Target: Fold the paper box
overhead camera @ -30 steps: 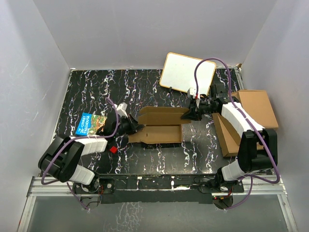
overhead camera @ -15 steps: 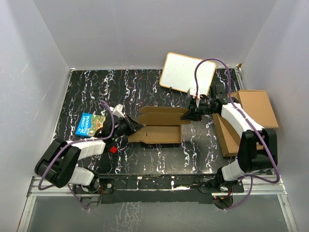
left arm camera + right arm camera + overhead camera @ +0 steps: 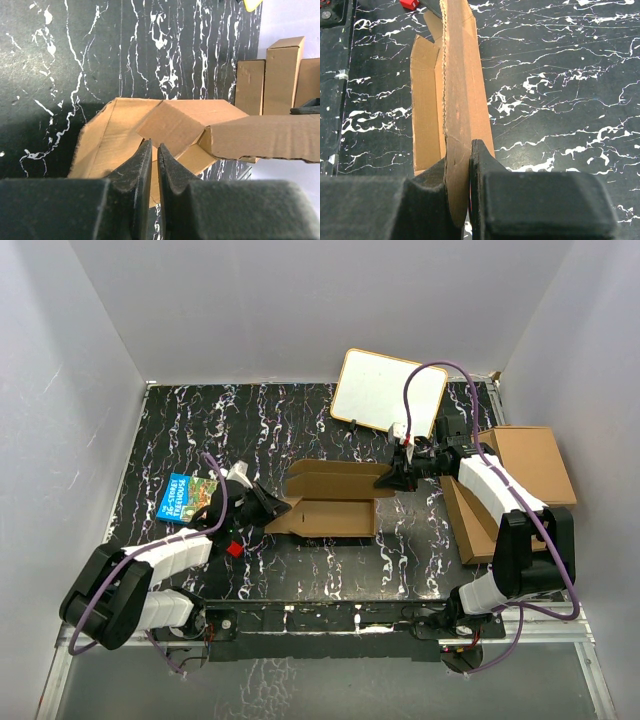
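Bright even overhead light, soft shadow beside the paper box (image 3: 170,125), wrist views' foreground blurred.

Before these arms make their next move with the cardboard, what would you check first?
1. Right gripper clamped on the paper box's upright wall: ok.
2. Left gripper holding the end flap: cannot tell; fingers nearly together at its edge.
3. Box fully folded: not ok; end flap still open.
4. Book apart from the box: ok.
5. Cardboard stack apart from the box: ok.
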Robot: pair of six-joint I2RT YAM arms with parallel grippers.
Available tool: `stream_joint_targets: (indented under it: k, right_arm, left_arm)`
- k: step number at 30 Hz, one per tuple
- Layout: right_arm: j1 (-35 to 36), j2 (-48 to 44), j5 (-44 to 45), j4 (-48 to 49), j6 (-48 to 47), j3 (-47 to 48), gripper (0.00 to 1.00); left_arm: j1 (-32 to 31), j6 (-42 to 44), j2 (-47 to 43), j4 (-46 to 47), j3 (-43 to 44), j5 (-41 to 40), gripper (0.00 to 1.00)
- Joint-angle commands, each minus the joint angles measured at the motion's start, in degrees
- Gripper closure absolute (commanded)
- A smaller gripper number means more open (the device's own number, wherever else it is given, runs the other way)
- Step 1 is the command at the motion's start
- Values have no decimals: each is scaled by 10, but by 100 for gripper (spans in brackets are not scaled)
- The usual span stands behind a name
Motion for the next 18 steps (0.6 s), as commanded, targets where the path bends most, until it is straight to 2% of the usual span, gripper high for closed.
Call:
stream_joint_targets:
  k: [1,9,18]
  right_arm:
    - [-1,-20,-42,33,-9,1,92]
    - [-1,-21,-49,37,-3,-3,92]
    - [1,-15,-54,25,-13,-8,92]
  left_arm:
    - [-2,7,-8,-17,14,-3,90]
    - [-11,-5,10,25,14,-5,90]
    - [-16,11,9,27,17,-14,90]
